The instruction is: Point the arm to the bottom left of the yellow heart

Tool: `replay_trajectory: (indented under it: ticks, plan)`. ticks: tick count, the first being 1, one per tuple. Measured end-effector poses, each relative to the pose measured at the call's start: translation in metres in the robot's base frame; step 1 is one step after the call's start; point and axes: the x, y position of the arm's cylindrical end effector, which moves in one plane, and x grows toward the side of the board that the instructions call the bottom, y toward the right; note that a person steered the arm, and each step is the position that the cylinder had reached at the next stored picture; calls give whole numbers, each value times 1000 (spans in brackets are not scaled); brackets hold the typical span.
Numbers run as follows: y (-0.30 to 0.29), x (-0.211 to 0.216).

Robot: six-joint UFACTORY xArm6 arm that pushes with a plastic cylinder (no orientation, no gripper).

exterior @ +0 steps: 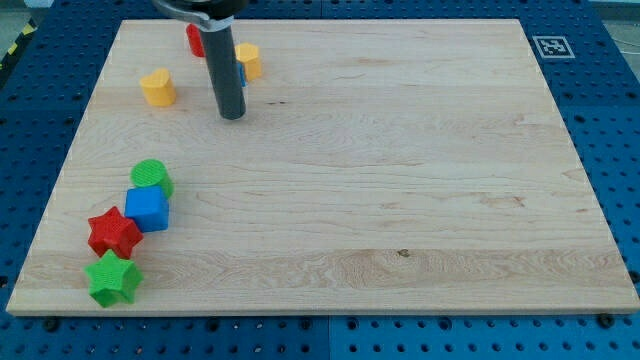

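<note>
The yellow heart (158,88) lies on the wooden board (400,150) near the view's top left. My tip (232,116) rests on the board to the right of the heart and slightly lower, a short gap away. A second yellow block (249,59), a red block (195,40) and a blue block (241,75) sit behind the rod at the top; the rod partly hides the red and blue ones.
At the view's lower left stands a cluster: a green cylinder (151,176), a blue cube (148,209), a red star (114,233) and a green star (112,278). A tag marker (552,46) lies off the board's top right corner.
</note>
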Motion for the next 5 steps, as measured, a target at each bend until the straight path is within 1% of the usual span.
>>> replay_trajectory:
  ticks: [1, 3, 4, 5]
  plan:
    - [-23, 2]
    - [-119, -14]
    - [-143, -14]
    - [-154, -10]
